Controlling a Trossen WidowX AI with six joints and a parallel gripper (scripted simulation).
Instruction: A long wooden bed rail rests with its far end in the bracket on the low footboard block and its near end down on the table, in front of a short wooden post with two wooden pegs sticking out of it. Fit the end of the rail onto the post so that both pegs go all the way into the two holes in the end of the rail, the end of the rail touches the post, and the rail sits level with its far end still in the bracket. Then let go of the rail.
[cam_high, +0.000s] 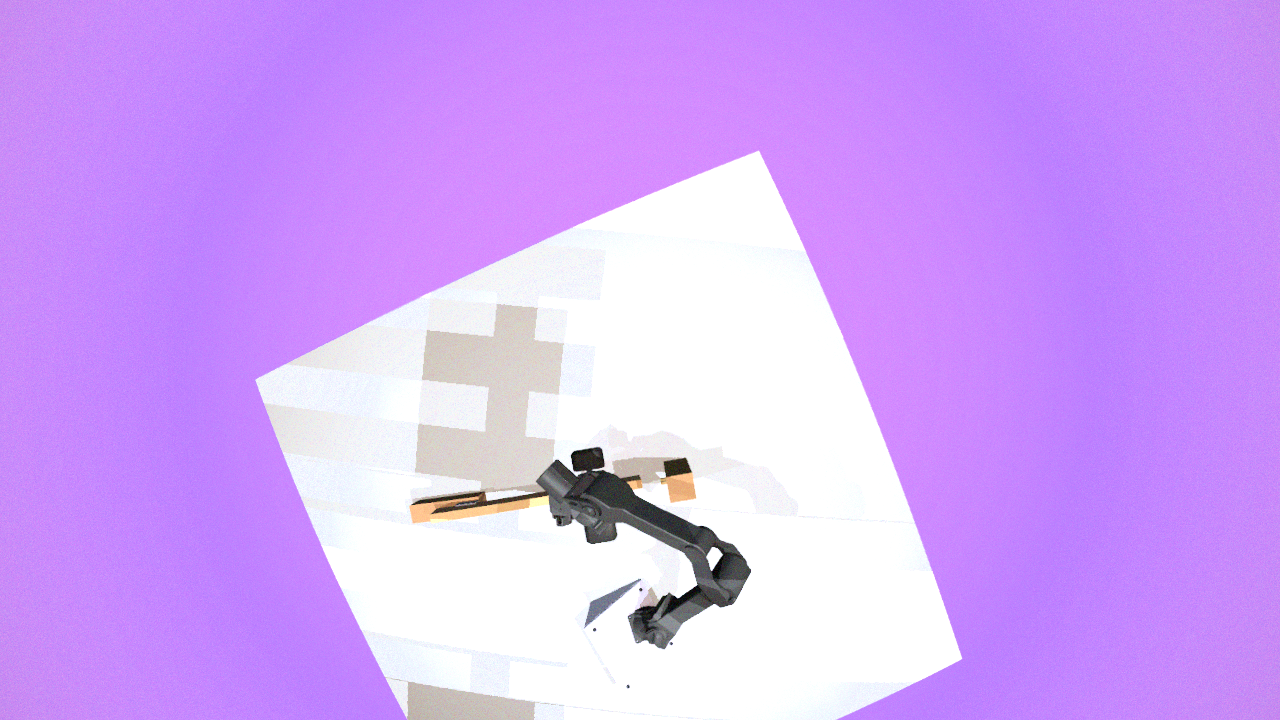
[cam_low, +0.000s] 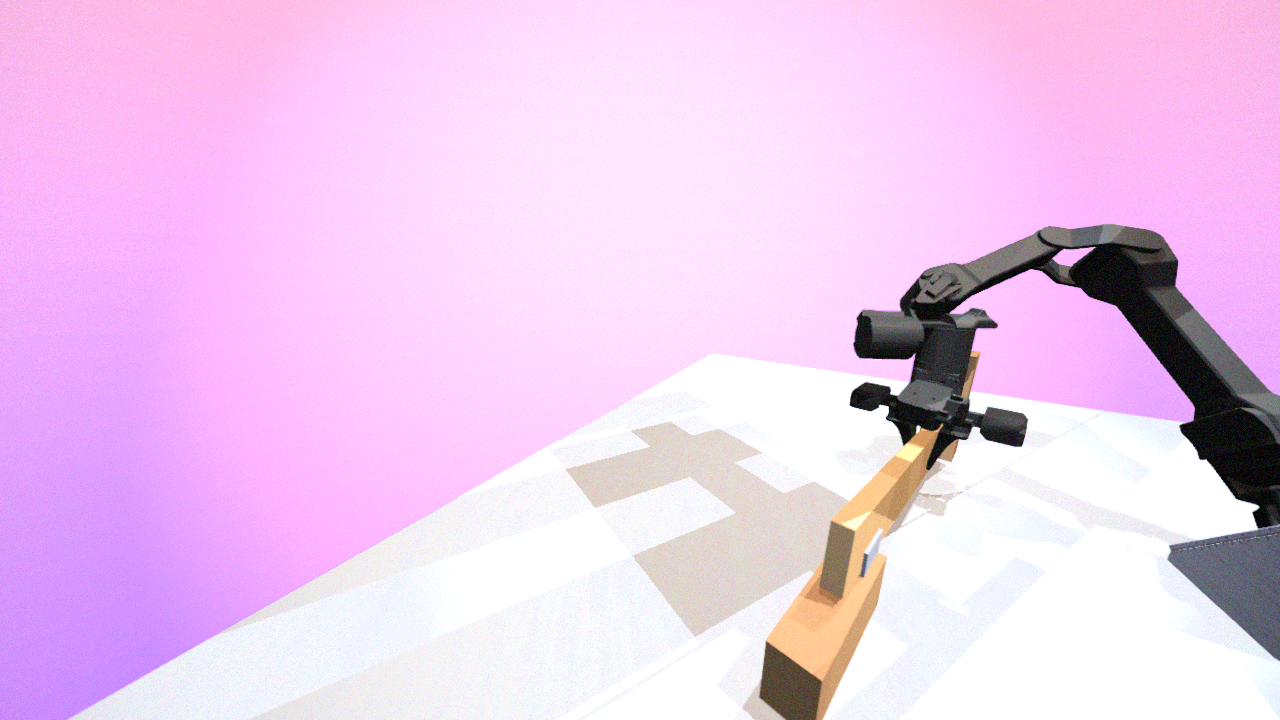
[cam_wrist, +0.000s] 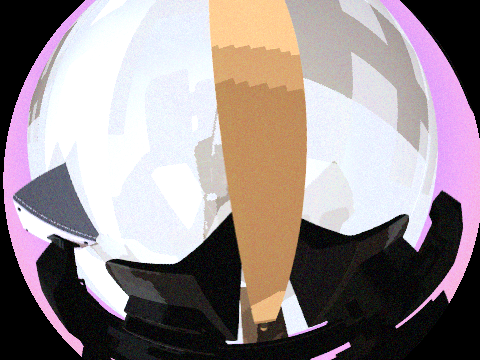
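Observation:
The long wooden rail (cam_high: 505, 500) (cam_low: 881, 492) (cam_wrist: 260, 140) runs from the low footboard block (cam_high: 420, 512) (cam_low: 810, 644) toward the short wooden post (cam_high: 682, 483) (cam_low: 972, 367). Its far end sits in the block's bracket (cam_low: 870, 553). My gripper (cam_high: 563, 497) (cam_low: 926, 447) (cam_wrist: 254, 215) is shut on the rail, well along it toward the post end, with one finger on each side. The rail's near end stops just short of the post. The pegs and the holes are hidden behind my wrist.
The white and beige patterned table (cam_high: 760, 358) (cam_low: 537, 582) ends not far behind the post. A dark grey slanted plate (cam_high: 613, 600) (cam_low: 1244, 573) (cam_wrist: 54, 200) lies beside the arm's base.

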